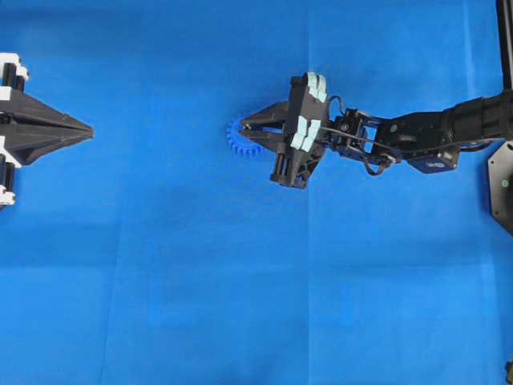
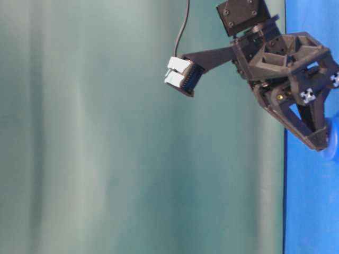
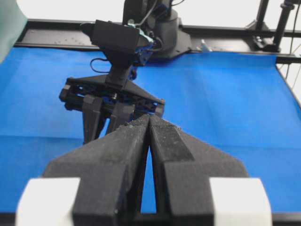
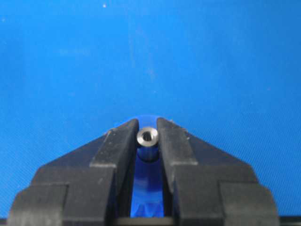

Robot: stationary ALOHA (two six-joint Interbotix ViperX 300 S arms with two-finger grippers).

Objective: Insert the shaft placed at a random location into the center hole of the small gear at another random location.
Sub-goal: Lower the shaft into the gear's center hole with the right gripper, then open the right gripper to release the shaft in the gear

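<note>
The small gear (image 1: 239, 138), blue and toothed, lies on the blue cloth at mid-table, partly covered by my right gripper (image 1: 247, 132). In the right wrist view the right gripper (image 4: 147, 135) is shut on the shaft (image 4: 147, 136), a short silver pin held upright and seen end-on, directly over the gear (image 4: 146, 176). The center hole is hidden under the shaft. From table level the right gripper (image 2: 321, 142) points down at the gear (image 2: 333, 138). My left gripper (image 1: 88, 128) rests shut and empty at the far left; its tips (image 3: 149, 120) meet.
The blue cloth (image 1: 240, 281) covers the whole table. A black mount plate (image 1: 503, 186) sits at the right edge. The right arm (image 1: 417, 136) stretches in from the right. A green backdrop (image 2: 106, 132) fills the table-level view.
</note>
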